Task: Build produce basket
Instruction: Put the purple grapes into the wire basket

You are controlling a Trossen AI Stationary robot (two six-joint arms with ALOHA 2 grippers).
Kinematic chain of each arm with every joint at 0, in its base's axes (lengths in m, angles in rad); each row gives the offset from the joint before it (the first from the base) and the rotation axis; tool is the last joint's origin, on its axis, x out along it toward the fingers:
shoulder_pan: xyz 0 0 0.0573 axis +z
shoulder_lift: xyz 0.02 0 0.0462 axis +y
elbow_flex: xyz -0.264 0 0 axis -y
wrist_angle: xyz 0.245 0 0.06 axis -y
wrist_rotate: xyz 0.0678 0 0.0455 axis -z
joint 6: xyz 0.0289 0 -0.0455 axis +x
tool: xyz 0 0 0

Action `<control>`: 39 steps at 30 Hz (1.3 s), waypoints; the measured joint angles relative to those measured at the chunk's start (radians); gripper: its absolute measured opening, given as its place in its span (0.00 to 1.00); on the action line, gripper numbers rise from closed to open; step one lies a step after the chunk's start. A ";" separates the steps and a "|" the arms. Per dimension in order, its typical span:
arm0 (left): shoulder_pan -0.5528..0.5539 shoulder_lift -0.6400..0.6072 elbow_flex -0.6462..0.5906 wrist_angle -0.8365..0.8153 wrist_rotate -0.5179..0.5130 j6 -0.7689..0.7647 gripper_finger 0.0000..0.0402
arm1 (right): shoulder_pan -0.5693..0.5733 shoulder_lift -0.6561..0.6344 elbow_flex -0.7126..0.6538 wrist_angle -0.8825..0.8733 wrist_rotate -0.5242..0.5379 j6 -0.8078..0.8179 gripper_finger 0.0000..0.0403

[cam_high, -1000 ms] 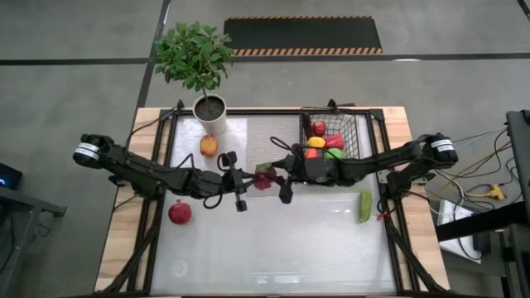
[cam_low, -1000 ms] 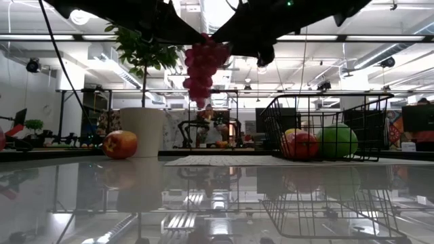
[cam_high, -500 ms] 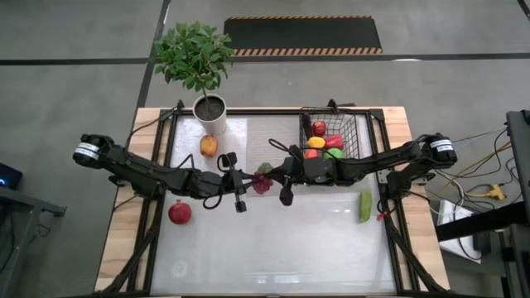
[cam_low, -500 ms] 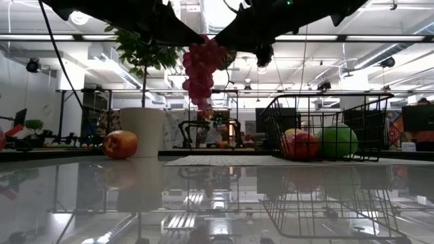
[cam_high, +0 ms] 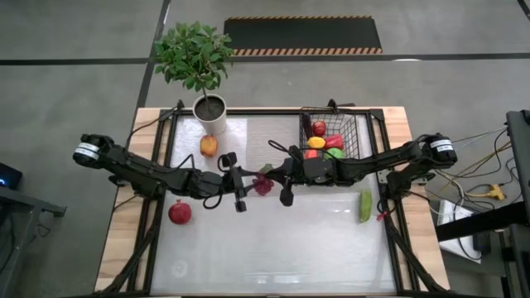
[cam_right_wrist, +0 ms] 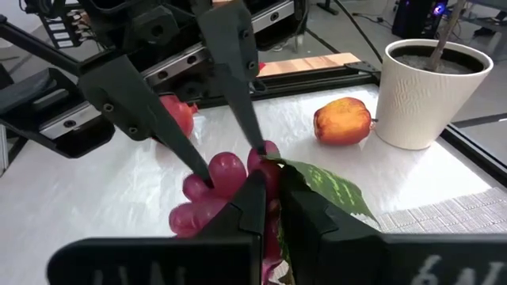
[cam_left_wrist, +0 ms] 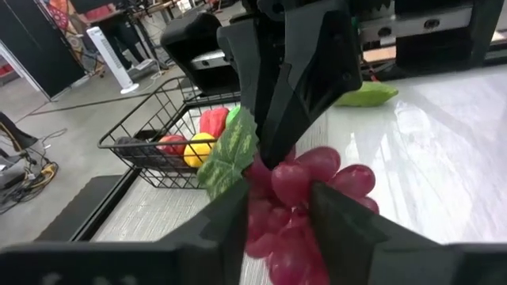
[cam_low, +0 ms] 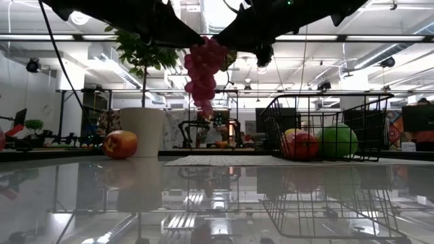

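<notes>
A white plant pot (cam_high: 211, 113) stands near the far edge of the surface (cam_high: 273, 240), left of its middle, and it holds a small tree with green leaves (cam_high: 193, 51). A grey woven mat (cam_high: 273, 136) lies on the surface just right of the pot. On the floor behind the surface lies a black mat with striped yellow edges (cam_high: 302, 35). Some cables (cam_high: 484, 189) lie on the floor at the right.

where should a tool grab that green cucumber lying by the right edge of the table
Across the middle of the cucumber, coming straight down from above. It lies flat and alone on the table, its long axis running front to back, so the fingers should close across its narrow width. The basket stands clear behind it.
</notes>
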 joint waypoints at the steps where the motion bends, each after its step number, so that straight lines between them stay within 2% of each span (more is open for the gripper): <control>1: 0.000 0.000 0.000 -0.005 0.000 0.003 0.31 | 0.000 -0.001 0.000 -0.001 0.000 0.000 0.04; 7: 0.000 -0.019 0.000 -0.006 -0.004 0.076 0.41 | 0.000 -0.017 0.000 -0.015 0.001 0.000 0.03; 19: 0.000 -0.120 0.000 -0.006 -0.004 0.176 0.42 | -0.001 -0.086 0.000 -0.047 0.031 -0.001 0.03; 25: 0.000 -0.155 0.000 -0.004 -0.004 0.195 0.42 | -0.034 -0.187 -0.001 -0.142 0.067 0.011 0.03; 30: 0.000 -0.161 -0.001 -0.005 -0.003 0.237 0.42 | -0.108 -0.309 -0.001 -0.304 0.078 0.063 0.03; 39: 0.001 -0.161 -0.002 -0.005 -0.005 0.244 0.42 | -0.248 -0.463 -0.001 -0.641 0.357 0.153 0.03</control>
